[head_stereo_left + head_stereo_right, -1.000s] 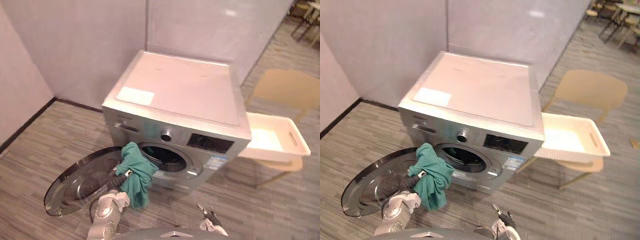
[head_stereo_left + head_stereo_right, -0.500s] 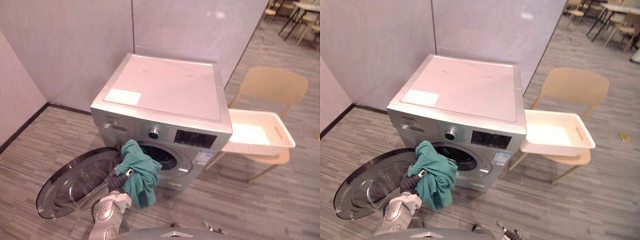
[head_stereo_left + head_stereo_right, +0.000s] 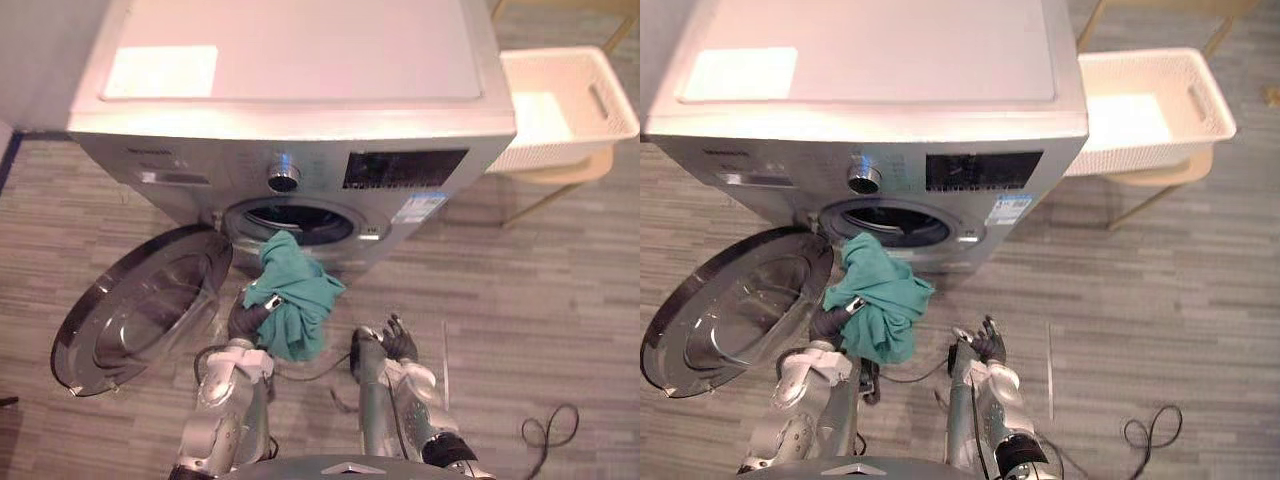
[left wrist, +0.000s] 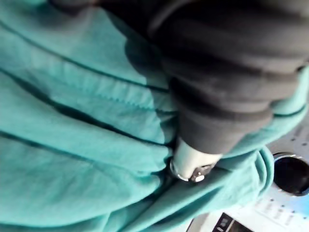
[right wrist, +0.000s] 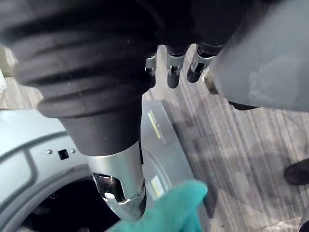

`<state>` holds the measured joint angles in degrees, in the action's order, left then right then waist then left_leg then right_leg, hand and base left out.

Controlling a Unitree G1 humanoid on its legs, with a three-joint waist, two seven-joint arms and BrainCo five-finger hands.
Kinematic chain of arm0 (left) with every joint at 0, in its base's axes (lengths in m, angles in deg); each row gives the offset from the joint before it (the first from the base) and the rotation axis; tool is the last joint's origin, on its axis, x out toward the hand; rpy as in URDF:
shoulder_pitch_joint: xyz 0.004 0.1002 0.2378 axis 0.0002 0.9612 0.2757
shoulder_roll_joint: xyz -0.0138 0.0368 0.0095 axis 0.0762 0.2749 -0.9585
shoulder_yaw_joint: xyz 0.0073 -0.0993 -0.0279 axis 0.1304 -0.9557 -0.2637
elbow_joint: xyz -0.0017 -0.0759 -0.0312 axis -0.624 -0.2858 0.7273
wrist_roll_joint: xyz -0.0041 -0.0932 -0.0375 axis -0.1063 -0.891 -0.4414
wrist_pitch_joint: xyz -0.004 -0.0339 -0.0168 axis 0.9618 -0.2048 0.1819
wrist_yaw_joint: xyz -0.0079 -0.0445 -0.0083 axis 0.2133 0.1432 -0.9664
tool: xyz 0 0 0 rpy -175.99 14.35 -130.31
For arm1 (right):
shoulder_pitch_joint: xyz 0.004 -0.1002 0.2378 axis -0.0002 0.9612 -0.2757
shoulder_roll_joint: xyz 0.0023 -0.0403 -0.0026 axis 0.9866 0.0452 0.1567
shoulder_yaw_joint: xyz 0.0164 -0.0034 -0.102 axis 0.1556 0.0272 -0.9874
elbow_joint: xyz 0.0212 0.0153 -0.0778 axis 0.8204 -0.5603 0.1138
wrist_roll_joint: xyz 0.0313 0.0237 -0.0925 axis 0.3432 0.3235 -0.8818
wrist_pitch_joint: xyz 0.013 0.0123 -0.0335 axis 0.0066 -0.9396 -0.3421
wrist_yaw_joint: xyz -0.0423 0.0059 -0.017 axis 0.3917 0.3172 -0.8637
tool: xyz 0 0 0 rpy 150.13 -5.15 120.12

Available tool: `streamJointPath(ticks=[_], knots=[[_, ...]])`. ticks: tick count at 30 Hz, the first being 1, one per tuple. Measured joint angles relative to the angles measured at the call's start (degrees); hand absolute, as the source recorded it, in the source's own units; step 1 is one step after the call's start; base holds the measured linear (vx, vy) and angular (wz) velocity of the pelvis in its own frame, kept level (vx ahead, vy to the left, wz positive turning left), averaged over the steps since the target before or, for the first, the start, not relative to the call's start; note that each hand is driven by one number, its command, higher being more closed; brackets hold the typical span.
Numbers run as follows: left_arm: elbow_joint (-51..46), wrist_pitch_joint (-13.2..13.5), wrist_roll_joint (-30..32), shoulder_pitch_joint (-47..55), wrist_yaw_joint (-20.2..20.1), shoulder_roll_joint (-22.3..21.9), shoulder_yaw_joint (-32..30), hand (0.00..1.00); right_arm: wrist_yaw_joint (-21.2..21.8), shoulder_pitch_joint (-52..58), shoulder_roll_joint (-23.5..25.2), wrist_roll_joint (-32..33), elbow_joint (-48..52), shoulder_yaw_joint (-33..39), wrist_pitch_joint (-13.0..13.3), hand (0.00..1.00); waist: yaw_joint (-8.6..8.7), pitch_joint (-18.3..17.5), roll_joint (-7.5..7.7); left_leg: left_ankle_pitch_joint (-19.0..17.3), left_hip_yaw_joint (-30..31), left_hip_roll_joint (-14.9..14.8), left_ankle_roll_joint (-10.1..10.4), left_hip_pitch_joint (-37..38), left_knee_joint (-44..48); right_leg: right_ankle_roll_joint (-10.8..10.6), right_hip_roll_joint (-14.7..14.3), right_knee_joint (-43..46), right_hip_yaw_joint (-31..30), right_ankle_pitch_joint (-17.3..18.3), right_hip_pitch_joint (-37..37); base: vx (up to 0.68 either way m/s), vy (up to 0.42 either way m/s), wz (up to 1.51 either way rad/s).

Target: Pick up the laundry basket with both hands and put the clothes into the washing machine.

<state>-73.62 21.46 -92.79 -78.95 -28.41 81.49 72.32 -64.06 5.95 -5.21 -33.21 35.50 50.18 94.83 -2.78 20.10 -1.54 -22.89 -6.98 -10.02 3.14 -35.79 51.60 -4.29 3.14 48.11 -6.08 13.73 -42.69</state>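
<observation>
Progress: I judge late | my left hand (image 3: pixel 247 318) pinches teal garment (image 3: pixel 297 300) at washing machine (image 3: pixel 300 120) drum mouth (image 3: pixel 295 220), not yet inside | right hand (image 3: pixel 386 341) relaxed, empty | laundry basket (image 3: pixel 565 105) on chair (image 3: pixel 562 172), looks emptied | left: push garment in.

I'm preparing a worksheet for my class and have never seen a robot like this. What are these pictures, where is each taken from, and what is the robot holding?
This is a humanoid robot with two arms ending in metal hands. The wide pictures come from two cameras in its head, looking down. The close-ups come from cameras on its wrists, right beside each hand. Before it stands a washing machine with its round door swung open. The left hand grips a teal garment just in front of the drum opening; its wrist view shows that cloth bunched round the hand. The right hand hangs open and empty above the floor. A white laundry basket rests on a chair to the right of the machine.
</observation>
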Motion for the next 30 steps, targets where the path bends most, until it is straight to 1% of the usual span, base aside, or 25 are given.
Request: streamJointPath(ticks=[1, 2, 3, 6, 9, 11, 12, 13, 15, 16, 17, 18, 20, 21, 22, 23, 24, 25, 26, 27, 28, 29, 30], knots=[[0.77, 0.29, 0.00, -1.41, 0.07, -0.03, 0.61, 1.00, -0.07, -0.20, -0.03, 0.04, 0.80, 0.02, 0.05, 0.00, -0.01, 0.56, 0.02, -0.44, 0.35, -0.15, 0.32, -0.87, 1.04, 0.09, -0.30, 0.98, -0.03, 0.22, -0.91, -0.05, -0.029, -0.12], [3.32, 0.54, 0.01, -4.60, 0.90, -0.04, 1.77, 1.00, -0.26, -0.53, -0.05, 0.18, 1.83, 0.14, 0.72, 0.00, -0.03, 1.24, 0.15, -1.19, 0.74, -0.91, 0.50, -2.96, 3.31, 0.23, -0.94, 2.92, 0.00, 0.76, -2.93, -0.06, -0.038, -0.14], [6.66, 0.56, 0.02, -8.43, 1.84, -0.14, 2.37, 1.00, -0.49, -0.90, -0.04, 0.50, 3.00, 0.45, 0.89, 0.00, 0.16, 1.87, 0.60, -1.90, 1.09, -1.35, 0.67, -4.86, 5.25, 0.33, -1.37, 4.84, -0.05, 1.33, -4.95, -0.05, -0.033, -0.13], [12.90, 0.58, 0.04, -16.41, 3.74, -0.80, 1.52, 1.00, -1.96, -1.58, 0.08, 1.26, 4.85, 1.76, 1.01, 0.00, 1.10, 3.58, 1.44, -2.96, 2.10, -2.01, 1.19, -8.47, 8.53, 0.47, -2.21, 7.79, 0.10, 2.08, -8.40, -0.06, -0.035, -0.07], [18.97, 0.68, -0.01, -25.14, 6.90, -1.26, -2.69, 1.00, -2.43, -1.72, -0.03, 2.28, 6.52, 3.65, 1.75, 0.00, 1.79, 5.46, 2.61, -4.02, 2.54, -3.46, 1.48, -13.04, 12.00, 0.79, -3.64, 10.13, 0.05, 2.25, -12.98, -0.06, -0.013, -0.19], [24.26, 1.17, -0.69, -31.90, 9.47, -0.70, -10.29, 1.00, -2.74, -1.70, -0.04, 2.82, 6.71, 4.52, 2.01, 0.00, 2.41, 6.17, 3.30, -4.89, 3.00, -4.98, 1.58, -17.43, 15.04, 0.92, -5.34, 11.72, -0.09, 2.04, -17.20, -0.06, -0.011, -0.34], [25.64, 1.44, -1.67, -33.68, 10.32, -0.42, -12.42, 1.00, -2.77, -1.71, -0.06, 2.95, 6.69, 4.55, 2.01, 0.00, 2.61, 6.38, 3.38, -5.19, 3.25, -5.42, 1.63, -18.64, 15.87, 0.97, -5.79, 12.06, -0.06, 1.94, -18.27, -0.04, -0.006, -0.34], [27.77, 1.79, -3.80, -36.52, 11.37, 0.57, -15.30, 1.00, -2.79, -1.73, 0.00, 4.19, 6.70, 4.67, 2.05, 0.00, 2.88, 6.99, 3.70, -5.61, 3.31, -5.94, 1.71, -20.14, 16.96, 0.97, -6.45, 12.76, -0.20, 1.87, -19.82, -0.04, -0.006, -0.33], [31.91, 2.25, -8.71, -43.34, 13.41, 5.29, -22.56, 1.00, -2.77, -1.93, 0.83, 6.24, 7.66, 6.32, 2.41, 0.00, 3.54, 9.38, 4.83, -6.35, 3.61, -7.26, 2.08, -23.83, 19.95, 0.90, -7.93, 14.61, -0.55, 1.60, -23.71, -0.06, -0.010, -0.39], [32.80, 2.44, -9.82, -44.88, 13.49, 6.72, -24.11, 1.00, -2.71, -1.97, 1.04, 6.46, 7.67, 6.59, 2.61, 0.00, 3.65, 9.80, 5.22, -6.59, 3.72, -7.60, 2.04, -24.98, 20.66, 0.85, -8.46, 15.01, -0.73, 1.51, -24.87, -0.06, -0.005, -0.38], [34.89, 2.65, -11.84, -48.17, 13.53, 9.88, -26.37, 1.00, -2.68, -1.98, 1.08, 6.69, 7.62, 6.70, 2.69, 0.00, 3.76, 10.64, 5.99, -6.92, 3.88, -8.17, 2.11, -27.24, 21.92, 0.83, -9.03, 15.66, -0.82, 1.26, -27.20, -0.05, -0.002, -0.35], [36.70, 2.69, -13.18, -50.93, 13.60, 13.02, -28.28, 1.00, -2.65, -1.95, 1.12, 6.80, 7.53, 6.73, 2.70, 0.00, 3.87, 11.23, 6.32, -7.12, 4.25, -8.86, 2.00, -29.45, 23.15, 0.74, -9.60, 16.07, -0.73, 0.92, -29.16, -0.05, 0.010, -0.32], [38.56, 2.79, -15.21, -54.22, 13.44, 16.61, -29.45, 1.00, -2.22, -1.89, 1.07, 8.24, 7.64, 7.16, 2.58, 0.00, 4.27, 11.53, 6.54, -7.28, 5.26, -8.97, 1.91, -32.40, 24.65, 0.49, -10.22, 16.63, -0.65, 0.60, -31.64, -0.05, 0.038, -0.24], [38.08, 3.64, -15.47, -54.36, 13.54, 16.55, -28.25, 1.00, -2.20, -1.79, 1.08, 8.65, 7.31, 8.23, 2.63, 0.00, 3.43, 11.68, 6.54, -7.28, 5.70, -8.97, 1.90, -33.15, 25.18, 0.37, -10.42, 16.64, -0.68, 0.26, -32.27, -0.05, 0.045, -0.18], [38.07, 3.89, -15.82, -54.44, 13.38, 16.44, -27.89, 1.00, -2.18, -1.73, 1.07, 8.93, 7.06, 8.71, 2.68, 0.00, 3.14, 11.68, 6.55, -7.28, 5.82, -8.96, 1.91, -33.39, 25.27, 0.32, -10.46, 16.61, -0.63, 0.09, -32.41, -0.08, 0.052, -0.05], [38.09, 3.45, -16.97, -55.36, 13.49, 17.08, -27.56, 1.00, -1.82, -1.71, 1.01, 9.16, 6.56, 8.85, 2.91, 0.00, 3.30, 11.67, 6.56, -7.20, 6.26, -8.94, 2.00, -34.08, 25.26, 0.43, -10.41, 16.13, -0.03, -0.28, -32.53, -0.08, 0.030, 0.01], [38.15, 2.70, -17.27, -56.60, 14.74, 18.20, -26.23, 1.00, -1.33, -1.69, 1.02, 9.58, 6.19, 8.90, 3.54, 0.00, 3.14, 11.67, 6.56, -7.15, 7.09, -8.86, 1.91, -34.96, 25.05, 0.52, -10.42, 14.96, 0.43, -0.58, -32.64, -0.13, 0.056, 0.02], [38.15, 2.36, -17.48, -57.26, 15.15, 18.84, -25.41, 1.00, -1.18, -1.69, 1.02, 9.58, 5.84, 8.94, 3.78, 0.00, 3.03, 11.66, 6.58, -6.85, 7.23, -8.74, 1.80, -35.42, 24.70, 0.70, -10.33, 14.14, 0.58, -1.02, -32.79, -0.14, 0.068, -0.01], [38.17, 1.52, -17.59, -58.99, 15.63, 19.89, -23.97, 1.00, -0.93, -1.68, 0.74, 9.60, 5.04, 9.11, 4.05, 0.00, 2.97, 11.63, 6.65, -6.34, 7.27, -8.27, 2.16, -36.37, 23.25, 0.82, -9.69, 12.04, 0.65, -2.15, -33.35, -0.14, 0.075, 0.01], [38.25, 1.26, -17.90, -60.04, 16.05, 20.39, -23.27, 1.00, -0.79, -1.68, 0.27, 9.73, 4.71, 9.16, 4.07, 0.00, 2.97, 11.65, 6.65, -5.85, 7.16, -7.87, 2.02, -36.87, 22.17, 0.75, -9.26, 10.59, 0.70, -2.52, -33.62, -0.14, 0.094, -0.02], [38.68, 0.98, -18.41, -62.05, 17.07, 21.46, -21.66, 1.00, 0.19, -1.68, -0.16, 10.88, 3.93, 9.18, 4.15, 0.00, 2.93, 11.68, 6.61, -4.94, 6.89, -7.24, 1.63, -37.55, 19.77, 0.64, -8.53, 7.09, 0.83, -3.52, -33.74, -0.13, 0.101, -0.10], [40.49, 0.77, -19.21, -64.25, 17.80, 22.69, -19.97, 1.00, 0.31, -1.66, -0.29, 11.29, 3.00, 9.61, 4.14, 0.00, 2.87, 11.69, 6.59, -3.49, 6.81, -6.84, 1.26, -37.67, 17.63, 0.76, -8.18, 4.18, 1.26, -4.11, -33.31, -0.12, 0.095, -0.11], [41.22, 0.60, -19.77, -65.08, 18.28, 23.33, -18.78, 1.00, 0.33, -1.47, -0.27, 11.29, 2.83, 10.26, 4.14, 0.00, 2.89, 11.69, 6.59, -2.80, 6.83, -6.69, 1.28, -37.65, 17.00, 0.78, -7.93, 3.20, 1.60, -4.49, -33.06, -0.10, 0.084, -0.05]])
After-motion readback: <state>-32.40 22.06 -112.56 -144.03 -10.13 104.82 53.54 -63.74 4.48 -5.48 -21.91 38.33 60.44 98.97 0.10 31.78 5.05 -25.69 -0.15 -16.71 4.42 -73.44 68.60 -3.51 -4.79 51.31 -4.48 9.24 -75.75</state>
